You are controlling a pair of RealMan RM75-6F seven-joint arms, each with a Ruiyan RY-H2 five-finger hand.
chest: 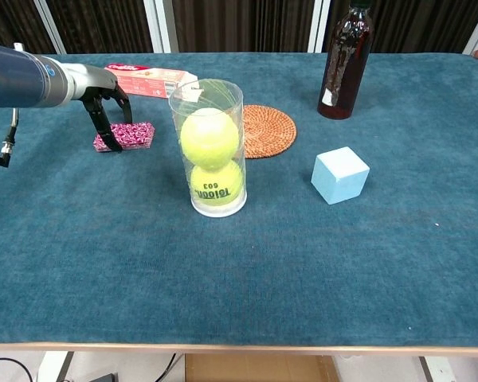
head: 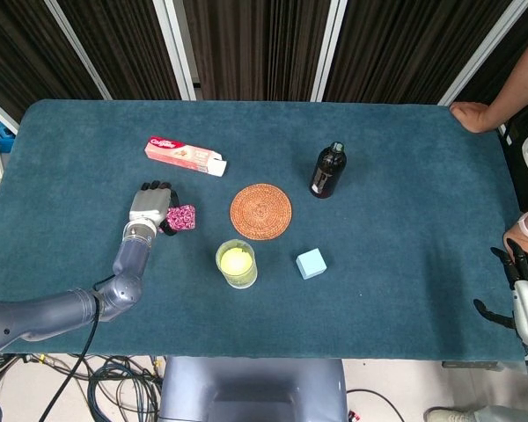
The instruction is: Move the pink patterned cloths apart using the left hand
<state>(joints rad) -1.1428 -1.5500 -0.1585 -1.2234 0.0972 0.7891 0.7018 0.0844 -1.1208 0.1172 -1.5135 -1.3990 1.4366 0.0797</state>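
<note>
- The table (head: 88, 132), covered in blue felt, carries everything; the soft surface would let a cloth drag rather than slide freely.
- The left hand (head: 150, 204) reaches in from the near-left edge and stands over the left end of the pink patterned cloths (head: 179, 217), dark fingers (chest: 102, 119) pointing down onto them, probably to pin or pinch the top layer (whether it actually grips cloth I cannot tell).
- The right hand (head: 521, 290) sits idle off the near-right corner, fingers loosely spread, holding nothing.
- The cloths lie stacked in the left half, between the toothpaste box (head: 185, 156) and the ball tube (head: 236, 263).
</note>
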